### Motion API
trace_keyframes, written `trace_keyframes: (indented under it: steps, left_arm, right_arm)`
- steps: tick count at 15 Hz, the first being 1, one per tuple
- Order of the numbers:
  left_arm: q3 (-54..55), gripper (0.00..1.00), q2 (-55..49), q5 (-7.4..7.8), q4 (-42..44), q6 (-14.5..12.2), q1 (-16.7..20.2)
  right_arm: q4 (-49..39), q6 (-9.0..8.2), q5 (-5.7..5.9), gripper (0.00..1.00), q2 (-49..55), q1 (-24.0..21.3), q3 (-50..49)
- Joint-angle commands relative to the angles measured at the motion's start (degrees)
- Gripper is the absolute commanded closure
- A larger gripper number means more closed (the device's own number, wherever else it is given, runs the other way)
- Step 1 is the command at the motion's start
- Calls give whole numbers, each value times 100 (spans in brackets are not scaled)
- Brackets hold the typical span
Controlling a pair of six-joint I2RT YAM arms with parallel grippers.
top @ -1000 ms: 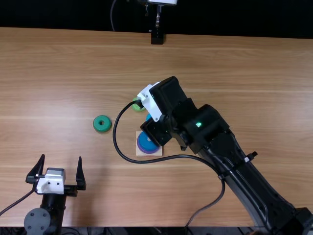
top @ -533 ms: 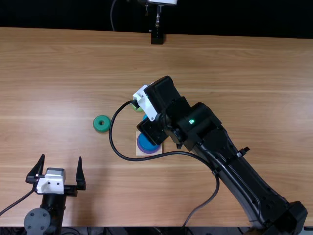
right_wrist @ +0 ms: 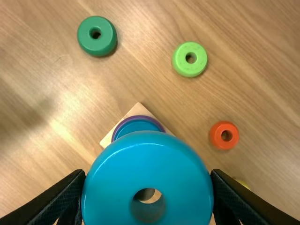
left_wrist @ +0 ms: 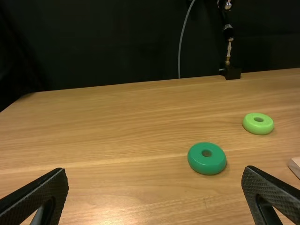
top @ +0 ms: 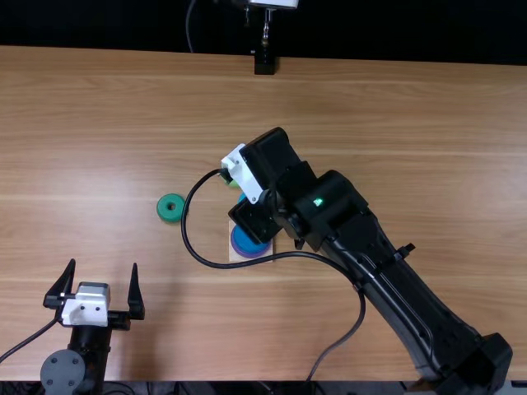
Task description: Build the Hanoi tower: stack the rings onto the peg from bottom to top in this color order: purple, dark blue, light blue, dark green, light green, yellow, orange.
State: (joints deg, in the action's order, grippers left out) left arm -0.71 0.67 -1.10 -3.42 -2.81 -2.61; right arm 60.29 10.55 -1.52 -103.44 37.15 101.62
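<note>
My right gripper [top: 241, 174] is above the wooden base [top: 265, 254], where a dark blue ring [top: 247, 240] lies on a purple ring [top: 239, 250]. In the right wrist view the right gripper [right_wrist: 148, 174] is shut on the light blue ring [right_wrist: 108, 178], covering part of the base [right_wrist: 139, 108]. A dark green ring [right_wrist: 97, 36], light green ring [right_wrist: 190, 59] and orange ring [right_wrist: 224, 135] lie loose; a sliver of yellow ring [right_wrist: 243, 183] shows beside a finger. At the near left, the left gripper [top: 104, 265] is open; likewise the left gripper [left_wrist: 155, 172] in its wrist view.
The right arm stretches diagonally across the table [top: 395, 123], its cable looping over the near side of the base. A black stand [top: 264, 62] is at the far edge. The dark green ring [top: 171, 207] lies between the left gripper and the base.
My right gripper has shifted slightly to the left with the light blue ring, slowing in the last half second. The left arm has kept still.
</note>
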Motion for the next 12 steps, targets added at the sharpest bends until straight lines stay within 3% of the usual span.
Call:
trace_keyframes:
  steps: [1, 4, 5, 6, 7, 12]
  left_arm:
    - [71, 0, -67, -16, -111, -46, 41]
    - [71, 0, -67, -16, -111, -46, 41]
    - [71, 0, -67, -16, -111, -46, 41]
    - [71, 0, -67, -16, -111, -46, 41]
    - [71, 0, -67, -16, -111, -46, 41]
    - [71, 0, -67, -16, -111, -46, 41]
  right_arm:
    - [10, -21, 4, 100, -168, 91, 121]
    - [-11, -32, 4, 100, -177, 170, 147]
    - [-43, -21, 46, 94, -177, 188, 165]
    - [-32, -21, 57, 42, -177, 197, 174]
    - [31, -10, 57, 0, -177, 205, 156]
    - [-338, 11, 68, 0, -168, 197, 174]
